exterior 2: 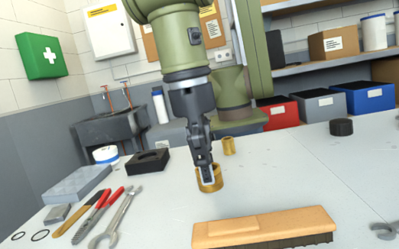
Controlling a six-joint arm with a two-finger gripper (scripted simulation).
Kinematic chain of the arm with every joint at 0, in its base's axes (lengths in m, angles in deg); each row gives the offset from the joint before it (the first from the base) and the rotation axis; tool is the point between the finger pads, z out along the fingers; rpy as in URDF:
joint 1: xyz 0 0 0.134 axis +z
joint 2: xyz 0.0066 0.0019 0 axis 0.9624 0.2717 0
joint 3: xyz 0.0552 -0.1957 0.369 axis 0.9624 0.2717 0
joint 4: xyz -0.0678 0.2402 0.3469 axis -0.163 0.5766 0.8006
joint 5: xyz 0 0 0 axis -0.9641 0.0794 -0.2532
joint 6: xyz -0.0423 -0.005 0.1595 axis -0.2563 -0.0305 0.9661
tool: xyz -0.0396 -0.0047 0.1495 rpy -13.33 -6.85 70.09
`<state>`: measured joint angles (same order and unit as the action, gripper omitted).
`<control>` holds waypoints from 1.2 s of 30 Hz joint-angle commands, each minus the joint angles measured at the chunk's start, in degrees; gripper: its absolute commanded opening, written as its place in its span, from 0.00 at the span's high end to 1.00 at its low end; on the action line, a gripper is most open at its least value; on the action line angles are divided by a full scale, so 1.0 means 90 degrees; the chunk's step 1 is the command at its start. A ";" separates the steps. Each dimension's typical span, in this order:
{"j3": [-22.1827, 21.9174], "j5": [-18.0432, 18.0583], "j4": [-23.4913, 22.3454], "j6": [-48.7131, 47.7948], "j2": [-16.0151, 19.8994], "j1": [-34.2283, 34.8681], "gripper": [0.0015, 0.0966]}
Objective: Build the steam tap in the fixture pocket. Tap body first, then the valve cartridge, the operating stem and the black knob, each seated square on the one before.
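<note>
My gripper is down over the brass tap body in the middle of the table. Its fingers are closed on the body, one finger showing on the near side of the ring. The body stands upright on the table top. The black fixture with its empty pocket sits to the left and further back. A smaller brass cylinder stands upright behind the gripper. The black knob sits far right at the back.
A tan brush block lies close in front of the gripper. Pliers, a file and a spanner lie at front left, beside a grey block. Another spanner lies at the right edge.
</note>
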<state>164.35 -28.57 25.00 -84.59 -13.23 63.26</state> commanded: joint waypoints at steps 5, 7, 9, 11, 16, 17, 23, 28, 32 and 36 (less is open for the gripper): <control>-0.0001 0.0003 0.0000 0.0000 -0.0001 0.0000 0.61; -0.0001 0.0004 0.0000 0.0000 0.0000 0.0000 0.65; 0.0000 0.0004 0.0000 0.0000 0.0000 0.0000 0.69; 0.0001 0.0004 0.0000 0.0000 0.0001 0.0000 0.73; 0.0002 0.0005 0.0000 0.0000 0.0003 0.0000 0.84; 0.0002 0.0006 0.0000 0.0000 0.0003 0.0000 0.86; 0.0004 0.0006 0.0000 0.0000 0.0005 0.0000 0.93; 0.0006 0.0007 0.0000 0.0000 0.0007 0.0000 0.93; -0.0003 -0.0010 0.0000 0.0000 0.0000 0.0000 0.93; -0.0038 -0.0066 0.0000 0.0000 -0.0029 0.0000 0.93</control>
<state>164.12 -29.16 25.00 -84.59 -13.41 63.26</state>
